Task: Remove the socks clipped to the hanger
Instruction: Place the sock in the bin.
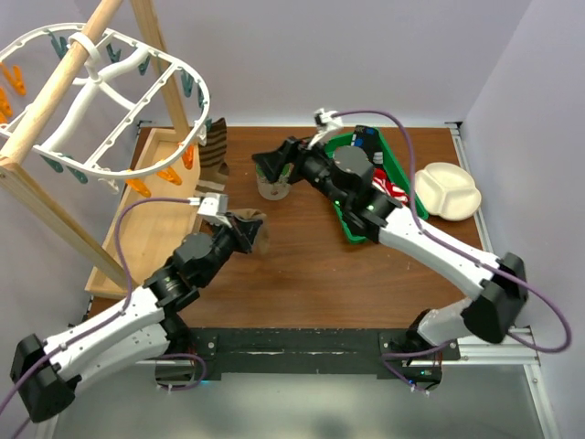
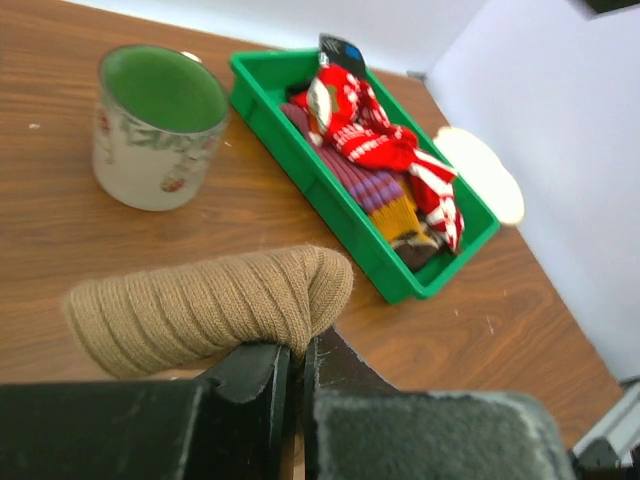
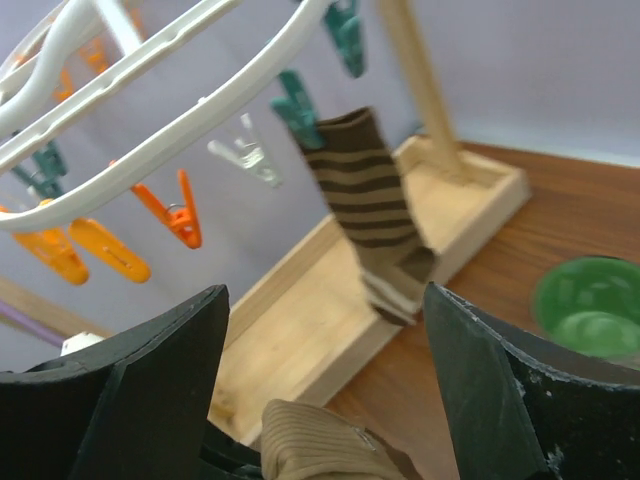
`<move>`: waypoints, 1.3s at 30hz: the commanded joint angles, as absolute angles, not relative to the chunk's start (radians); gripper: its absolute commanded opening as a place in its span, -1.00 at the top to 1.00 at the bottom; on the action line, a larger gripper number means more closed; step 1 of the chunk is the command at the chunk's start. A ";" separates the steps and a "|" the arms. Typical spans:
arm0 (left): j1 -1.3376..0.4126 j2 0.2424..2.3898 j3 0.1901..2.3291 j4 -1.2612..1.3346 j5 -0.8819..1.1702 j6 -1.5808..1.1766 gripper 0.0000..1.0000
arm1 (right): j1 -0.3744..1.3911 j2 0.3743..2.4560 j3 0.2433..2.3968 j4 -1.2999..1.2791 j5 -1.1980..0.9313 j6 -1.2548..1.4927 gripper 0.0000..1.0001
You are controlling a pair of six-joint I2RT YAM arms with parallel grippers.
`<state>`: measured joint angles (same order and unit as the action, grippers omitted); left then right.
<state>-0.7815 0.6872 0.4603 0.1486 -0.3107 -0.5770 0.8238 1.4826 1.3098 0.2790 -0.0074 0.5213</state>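
The striped sock (image 3: 375, 205), banded dark brown and tan, hangs from a teal clip (image 3: 298, 108) on the hanger (image 3: 150, 110), the white oval rack. In the top view it dangles at the rack's four o'clock rim. Whether its toe touches the wooden base (image 1: 146, 219) below cannot be told. The hanger rides on a wooden pole frame (image 1: 55, 87) at ten o'clock of the worktop (image 1: 302, 274), and its far left part is cut off by the picture edge. Orange clips (image 3: 180, 215) dangle along the rim, some of them blurred.

The tan sock (image 2: 210, 305), ribbed, is pinched in the left jaws, which are closed tight on it high over the worktop. It sits at about seven o'clock from a green-lined mug (image 2: 160, 125). Its gripped end is hidden between the fingers, and the free end sticks out sideways.

More socks lie in a green tray (image 2: 270, 100) at three o'clock of the mug. The red-and-white sock (image 2: 375, 135) is on top and the purple sock (image 2: 365, 182) is under it. A dark item at the tray's far end is too small to make out. From above, the right arm covers most of the tray. A white divided plate (image 1: 448, 190) sits at three o'clock of the tray.

The right jaws stand wide apart, gripping nothing. They are beside the mug, partly hiding it from above, and point toward the hanger at ten o'clock.
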 commanded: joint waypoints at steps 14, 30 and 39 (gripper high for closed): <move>-0.950 1.465 1.021 0.512 -0.206 -0.396 1.00 | 0.822 0.798 0.979 0.040 0.696 0.354 -0.79; -0.795 2.265 1.735 0.619 0.040 -0.405 0.99 | 0.822 0.646 0.960 -0.049 0.770 0.342 -0.81; -0.767 2.438 1.878 0.443 0.044 -0.439 0.78 | 0.821 0.680 0.969 -0.051 0.733 0.333 -0.82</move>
